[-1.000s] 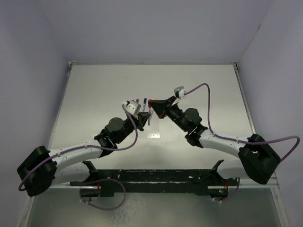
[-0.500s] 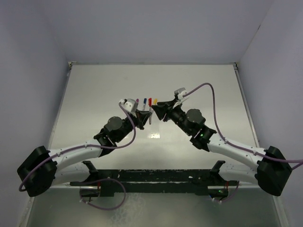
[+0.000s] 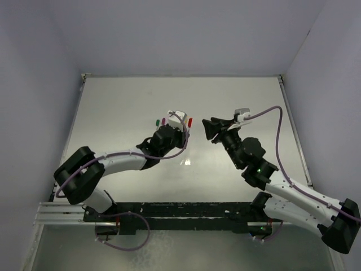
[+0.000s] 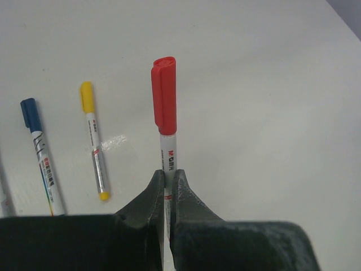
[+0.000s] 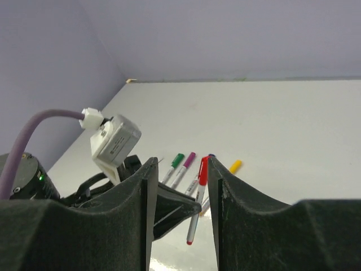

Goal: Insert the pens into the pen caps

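**Item 1. Left gripper.** Jaws are clenched on the silvery barrel of the red pen. The grip is taken below the cap.

**Item 2. Red pen.** It is held by the left gripper near the table's middle. The red cap is seated on its far end. In the right wrist view it is seen slightly tilted, cap uppermost. Whether its lower end touches the table cannot be told.

**Item 3. Right gripper.** It is released, with the jaws parted and nothing clasped between them. In the top view it is placed at three o'clock of the red pen, close by but apart, and faces it.

**Item 4. Yellow pen and blue pen.** Both are capped and laid flat on the table. In the left wrist view they are found at nine o'clock of the red pen, the yellow one nearer.

**Item 5. Green pen and purple pen.** Both are capped and laid side by side. In the top view they are found at nine o'clock of the left gripper.
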